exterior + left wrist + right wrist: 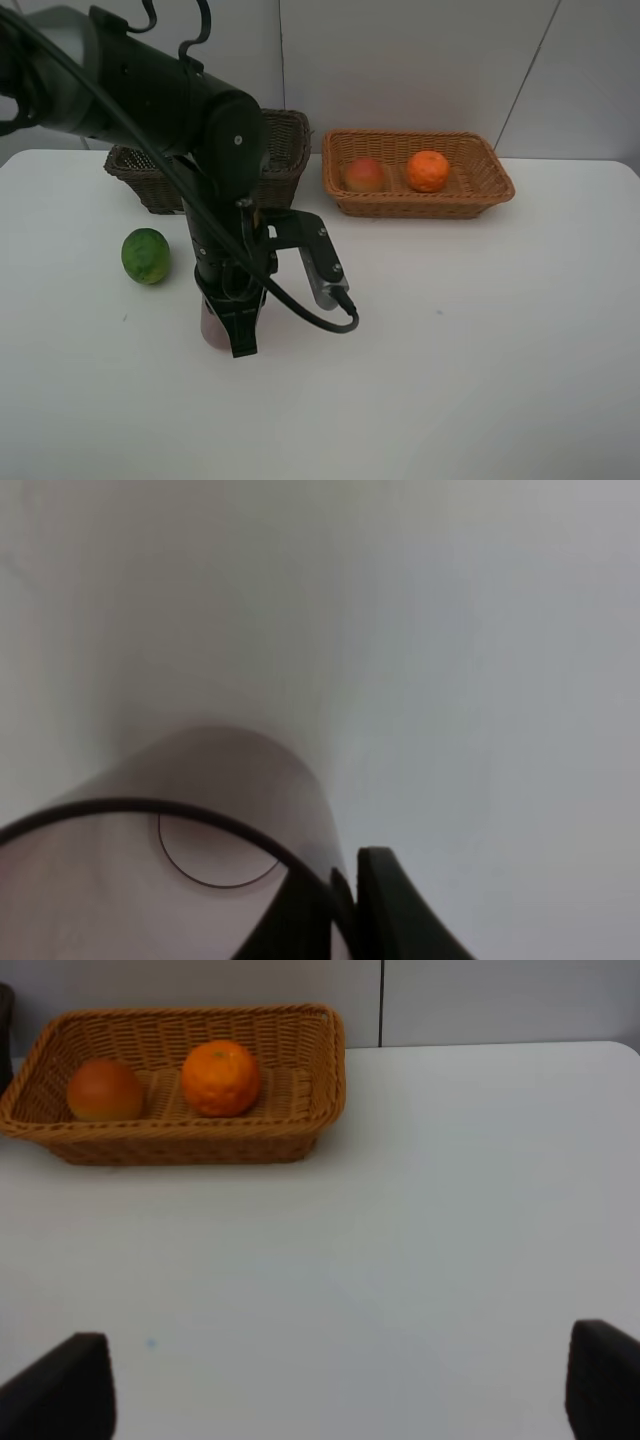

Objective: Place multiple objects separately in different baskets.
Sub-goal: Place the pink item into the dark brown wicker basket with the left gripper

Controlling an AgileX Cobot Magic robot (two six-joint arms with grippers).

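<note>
The left arm (pixel 150 90) reached down near the front of the white tabletop (pixel 480 350). Its left jaws were drawn almost together on the wall of the translucent mauve cup (pixel 212 328), with one dark finger (pixel 385 910) outside the rim and the other inside it. The cup stood mouth-up directly beneath the wrist; whether its base touched the tabletop could not be told. The green round fruit (pixel 146 256) lay on the tabletop near the cup, on its left in the high view and clear of both baskets. Behind the arm stood the dark brown basket (pixel 285 150), its inside largely hidden. Just beside it was the light orange-tan basket (pixel 470 195), which held the red-orange peach-like fruit (pixel 365 174) and the orange (pixel 428 171), close together but apart. The right jaws stood wide apart and empty over bare tabletop, well short of the light basket, with both fingertips (pixel 60 1390) at the edges of the right wrist view.
</note>
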